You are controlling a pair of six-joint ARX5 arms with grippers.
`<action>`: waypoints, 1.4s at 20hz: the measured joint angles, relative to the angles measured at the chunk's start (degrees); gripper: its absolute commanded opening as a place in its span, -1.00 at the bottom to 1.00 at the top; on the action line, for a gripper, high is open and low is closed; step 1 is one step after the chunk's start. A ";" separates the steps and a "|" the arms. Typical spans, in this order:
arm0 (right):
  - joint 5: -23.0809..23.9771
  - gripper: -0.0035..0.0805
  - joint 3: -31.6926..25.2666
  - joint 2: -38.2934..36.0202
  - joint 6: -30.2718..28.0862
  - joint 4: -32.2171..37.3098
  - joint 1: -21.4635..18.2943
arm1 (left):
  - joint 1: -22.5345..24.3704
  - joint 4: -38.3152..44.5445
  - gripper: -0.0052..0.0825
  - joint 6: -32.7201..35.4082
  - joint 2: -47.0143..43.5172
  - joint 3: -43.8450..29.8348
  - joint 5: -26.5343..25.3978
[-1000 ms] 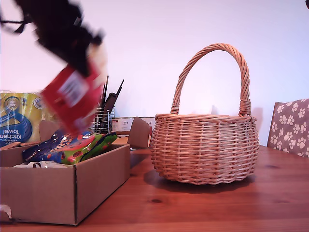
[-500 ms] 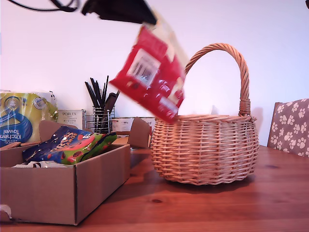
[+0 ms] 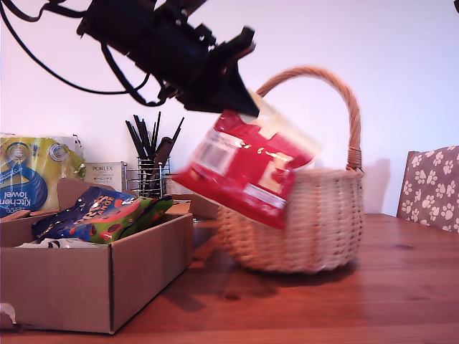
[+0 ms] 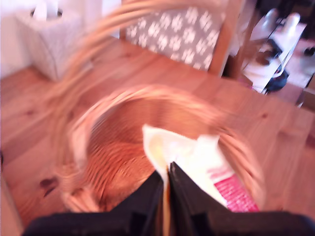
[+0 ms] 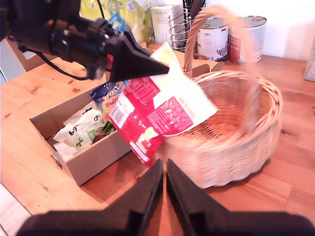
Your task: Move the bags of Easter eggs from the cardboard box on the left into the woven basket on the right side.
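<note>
Exterior view: my first gripper [image 3: 240, 97] clamped on red and cream bag [image 3: 244, 168], hanging against woven basket [image 3: 315, 215]; other bags [image 3: 100, 213] in cardboard box [image 3: 93, 276]. First wrist view: bag [image 4: 197, 162] over basket [image 4: 113, 147]. Second wrist view: my second gripper [image 5: 164, 182] closed, empty.

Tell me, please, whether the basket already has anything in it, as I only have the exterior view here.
Observer: The second wrist view shows bare wicker inside the basket; no bag lies in it.
Operator: Thank you. Is my first gripper gripping the red bag properly?
Observer: In the first wrist view its jaws are shut on the bag's cream top edge, over the basket's rim.
Operator: And my second gripper?
Observer: Shut, holding nothing, pointed at the basket's outer wall.
</note>
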 measured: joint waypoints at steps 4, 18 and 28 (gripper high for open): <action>0.00 -0.95 0.00 0.00 0.00 0.00 0.00 | -0.02 3.74 -0.93 -0.02 -0.04 0.35 -0.52; -3.54 -0.95 0.00 4.26 -0.11 -1.09 0.00 | 0.48 -15.89 -0.93 1.90 -4.42 2.25 14.08; -7.54 -0.95 0.00 9.81 -3.23 0.33 2.82 | 4.46 -34.64 -0.93 12.31 -13.68 2.60 6.54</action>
